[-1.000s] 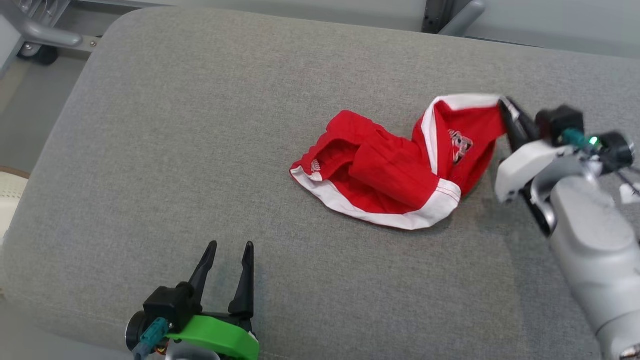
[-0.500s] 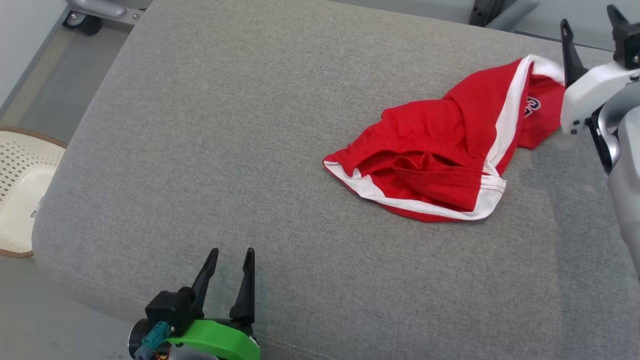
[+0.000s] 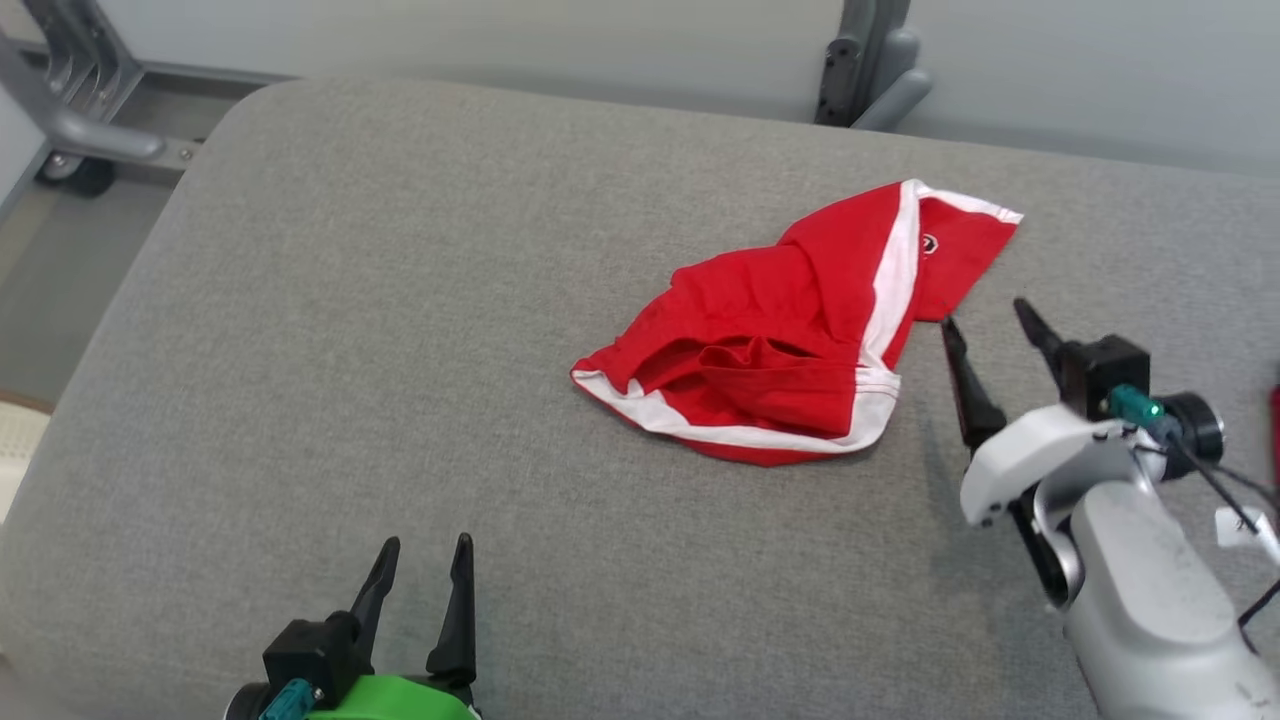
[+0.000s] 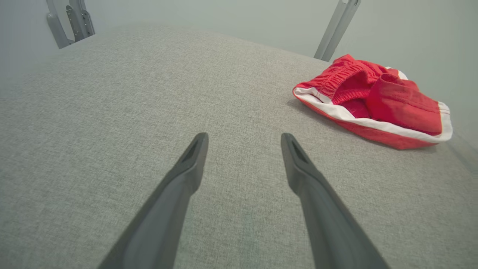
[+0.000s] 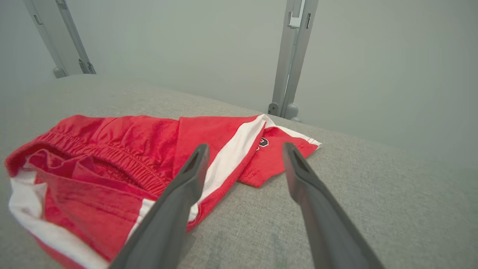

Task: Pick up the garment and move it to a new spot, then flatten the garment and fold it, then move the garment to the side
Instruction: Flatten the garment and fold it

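**Red garment lies free on the cushion, both claws spread**

Nearest the robot, at the lower left of the head view, the left gripper (image 3: 427,546) hovers over bare grey fabric. Its two dark fingers are spread and have nothing between them. It is well apart from the garment.

Farther in on the right side, the right gripper (image 3: 985,315) is also spread wide and empty. Its fingertips point at the garment's right edge, and the inner finger is just beside the cloth. Whether that finger touches the cloth cannot be told.

The garment (image 3: 780,330) is a pair of red shorts with white trim. It lies crumpled on the grey cushion (image 3: 400,300), right of the middle. Its elastic waistband gapes toward the near left, and a white stripe runs up to its far right corner beside a small dark logo.

Beyond the cushion's far edge, a grey metal post (image 3: 862,60) stands against a pale wall.
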